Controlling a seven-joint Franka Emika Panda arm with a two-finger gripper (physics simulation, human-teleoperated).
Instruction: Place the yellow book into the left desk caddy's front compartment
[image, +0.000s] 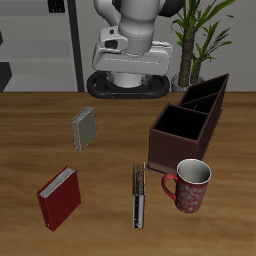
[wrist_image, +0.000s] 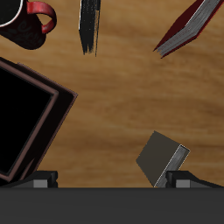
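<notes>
On the surface (image: 110, 160), near side: red book (image: 59, 197) upright. Farther back, yellow book (image: 85, 127) upright, well apart from left desk caddy (image: 175, 150). Thin dark book (image: 139, 195), then mug (image: 190, 185), near the front compartment (image: 181, 122). Pincer (wrist_image: 112, 182) spread wide, gripping nothing.

The yellow book (image: 85, 128) has a dull grey-olive cover and pale page edges. The left desk caddy (image: 187, 132) is dark maroon-brown, the bigger book (image: 59, 197) red, and the mug (image: 189, 187) red-speckled with a white rim. The desk (image: 30, 140) is brown woodgrain.
</notes>
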